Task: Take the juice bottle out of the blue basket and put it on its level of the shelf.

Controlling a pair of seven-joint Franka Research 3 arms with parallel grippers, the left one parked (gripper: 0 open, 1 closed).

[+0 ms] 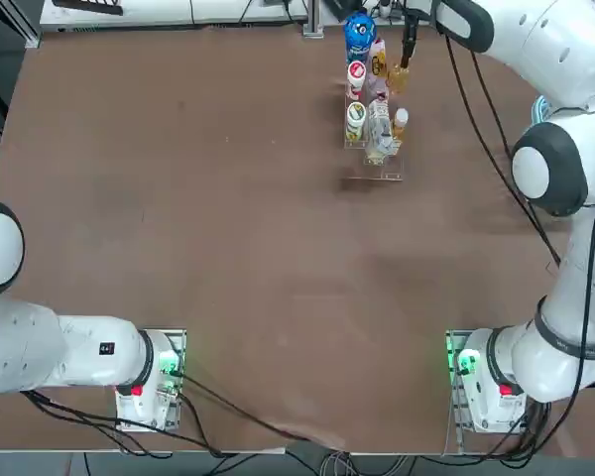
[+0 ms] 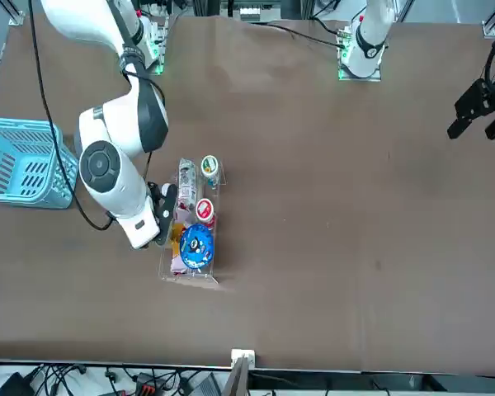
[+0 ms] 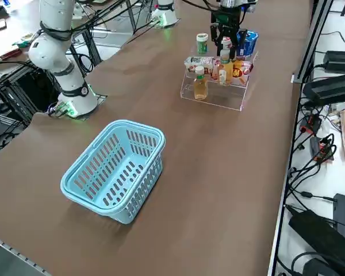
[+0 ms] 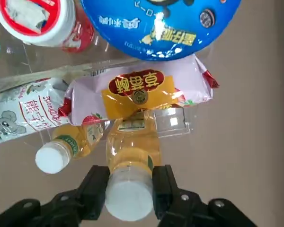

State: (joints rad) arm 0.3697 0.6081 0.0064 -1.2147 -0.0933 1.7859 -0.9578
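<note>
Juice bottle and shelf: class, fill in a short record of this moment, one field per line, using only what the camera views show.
Right gripper: shut on the juice bottle just below its white cap, over the shelf
Juice bottle: upright, out of the basket
Second amber bottle: stands on the shelf's lowest level
Other items on shelf: pink snack packet, blue-topped container
Blue basket: apart from the shelf, nothing visible inside

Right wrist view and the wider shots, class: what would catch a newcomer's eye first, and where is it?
The right end effector, shut on the juice bottle's white cap, holds it over the clear shelf at the table's far edge. A big blue-topped container dominates the shelf's top level. The blue basket sits apart, holding nothing visible.
</note>
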